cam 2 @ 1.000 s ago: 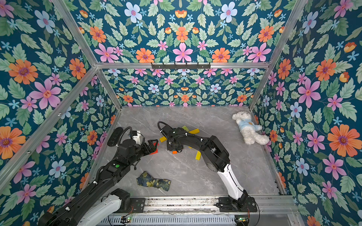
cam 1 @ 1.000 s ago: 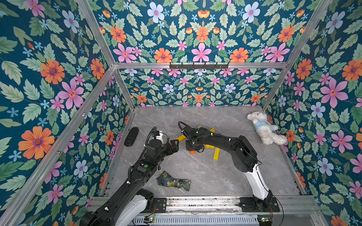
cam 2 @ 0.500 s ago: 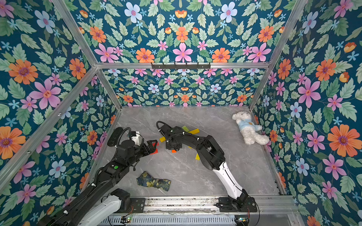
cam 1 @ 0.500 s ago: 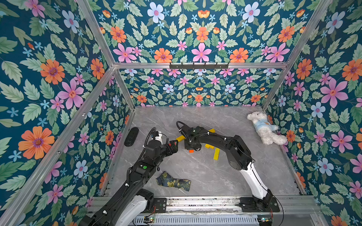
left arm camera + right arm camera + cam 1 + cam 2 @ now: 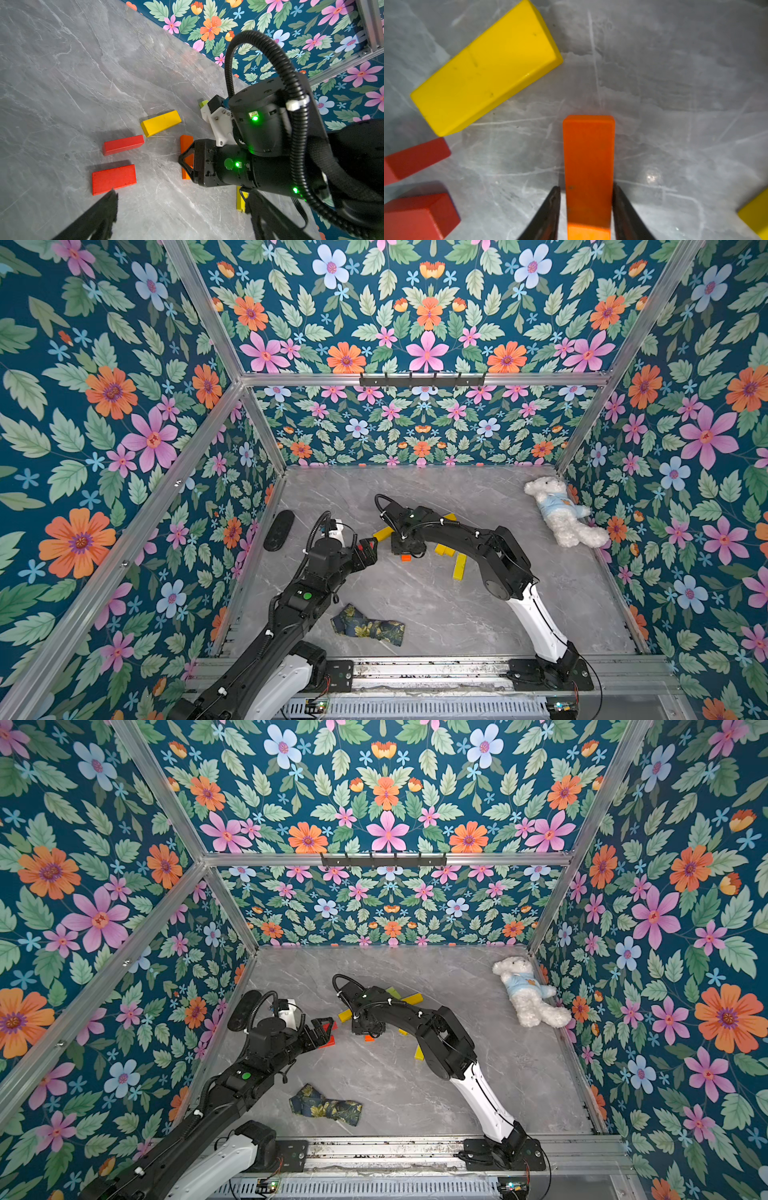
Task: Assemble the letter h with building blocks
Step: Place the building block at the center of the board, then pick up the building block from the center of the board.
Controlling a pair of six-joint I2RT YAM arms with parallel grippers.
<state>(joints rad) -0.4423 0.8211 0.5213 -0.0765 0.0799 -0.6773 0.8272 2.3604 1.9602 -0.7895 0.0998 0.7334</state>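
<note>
From my seat, the right tool is down on the grey counter near its middle, with its jaws either side of an orange block. The block lies flat. In the right wrist view a thin sliver of counter shows between one finger and the block, while the other finger sits right against its edge, so I read the jaws as slightly apart rather than clamped.

The left tool is spread wide with nothing between its jaws. It hangs just beside two red blocks, which lie roughly parallel and apart. One fingertip overlaps the nearer red block in the left wrist view (I cannot tell whether it is touching).

A yellow block lies flat at an angle, close to the orange one but not touching it, with the red pair just past its other end. More yellow blocks lie behind the right arm, partly hidden, and a lime green end peeks out by the right wrist.

A white plush bear lies by the far right wall. A dark floral cloth is crumpled near the front edge, and a dark oval thing sits against the left wall.
</note>
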